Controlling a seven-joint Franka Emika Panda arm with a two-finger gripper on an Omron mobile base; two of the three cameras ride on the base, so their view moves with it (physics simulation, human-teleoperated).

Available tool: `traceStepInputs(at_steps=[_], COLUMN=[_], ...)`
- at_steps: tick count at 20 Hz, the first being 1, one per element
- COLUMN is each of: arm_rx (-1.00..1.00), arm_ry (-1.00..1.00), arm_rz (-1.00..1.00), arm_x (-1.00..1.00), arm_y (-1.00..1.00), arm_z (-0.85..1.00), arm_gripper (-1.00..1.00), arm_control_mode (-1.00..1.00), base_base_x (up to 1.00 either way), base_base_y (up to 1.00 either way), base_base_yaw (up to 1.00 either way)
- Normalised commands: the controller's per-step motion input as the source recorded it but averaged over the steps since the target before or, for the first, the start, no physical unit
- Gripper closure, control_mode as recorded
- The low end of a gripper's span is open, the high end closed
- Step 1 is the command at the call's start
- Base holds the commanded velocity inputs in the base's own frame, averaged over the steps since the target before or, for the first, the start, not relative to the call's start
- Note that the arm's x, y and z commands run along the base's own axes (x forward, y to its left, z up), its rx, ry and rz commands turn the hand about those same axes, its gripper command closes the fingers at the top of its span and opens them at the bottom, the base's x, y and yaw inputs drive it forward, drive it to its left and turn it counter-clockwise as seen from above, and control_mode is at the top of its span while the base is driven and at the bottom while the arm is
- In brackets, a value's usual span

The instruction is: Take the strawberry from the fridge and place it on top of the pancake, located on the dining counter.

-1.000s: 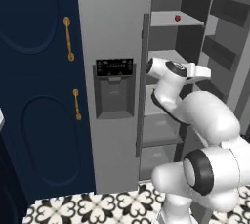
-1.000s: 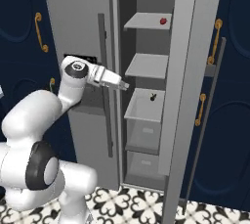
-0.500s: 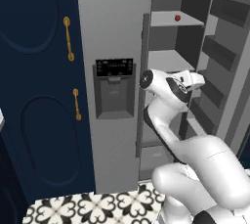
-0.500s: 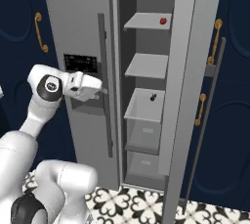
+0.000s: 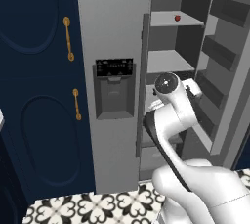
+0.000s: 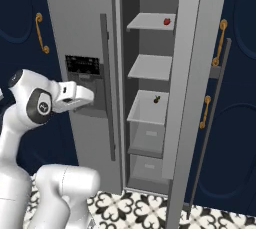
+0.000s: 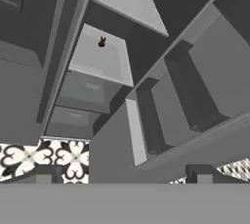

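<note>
The strawberry (image 6: 167, 21) sits near the right end of the top shelf (image 6: 150, 22) inside the fridge (image 6: 85, 18), whose right door (image 6: 192, 83) stands open. Two shelves lower, a small dark item (image 6: 156, 99) rests toward the back of its shelf. My gripper (image 7: 122, 174) is well apart from the berry, in front of the dispenser panel (image 6: 82, 64), fingers spread wide and holding nothing. The panel's markings are too small to read.

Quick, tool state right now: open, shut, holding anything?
Tool: open, empty, facing the tall grey double-door fridge's open compartment.
</note>
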Motion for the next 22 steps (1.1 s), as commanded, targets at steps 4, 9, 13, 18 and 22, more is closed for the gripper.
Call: traceStepInputs(at_steps=[4, 9, 13, 18, 22], arm_rx=[0.32, 0.11, 0.00, 0.03, 0.00], arm_ry=[0.05, 0.04, -0.02, -0.07, 0.00], arm_rz=[0.02, 0.00, -0.03, -0.12, 0.00], arm_x=[-0.33, -0.14, 0.00, -0.05, 0.00], arm_y=[0.19, 0.18, 0.18, -0.05, 0.00], arm_z=[0.00, -0.02, 0.00, -0.03, 0.00], arm_gripper=[-1.00, -1.00, -1.00, -1.00, -1.00], arm_control_mode=[-1.00, -1.00, -1.00, 1.00, 1.00], base_base_x=[0.00, 0.00, 0.00, 0.03, 0.36], base_base_y=[0.00, 0.00, 0.00, -0.06, -0.10], base_base_yaw=[0.00, 0.00, 0.00, -0.16, -0.52])
